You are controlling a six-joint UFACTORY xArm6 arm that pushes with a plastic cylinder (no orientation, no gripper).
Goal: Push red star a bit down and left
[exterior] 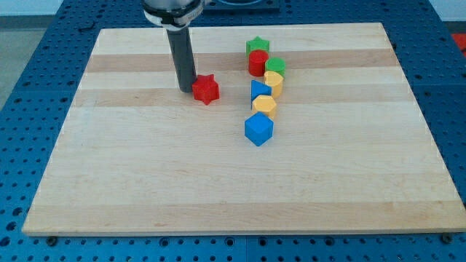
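Touching red star [206,89], my tip [187,89] on wood

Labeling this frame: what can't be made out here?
- Camera view: arm above my tip is cut off by the view's top edge.
- Contact between tip and red star: too close to tell.
- Shapes in the stack at the view's right: red block, green block, partly overlapped.

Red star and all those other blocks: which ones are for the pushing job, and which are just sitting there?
For the job:
red star
my tip, touching the star's left side

Just lying about, in a column to the right:
green star
red cylinder
green block
yellow block
blue block
yellow hexagon
blue cube
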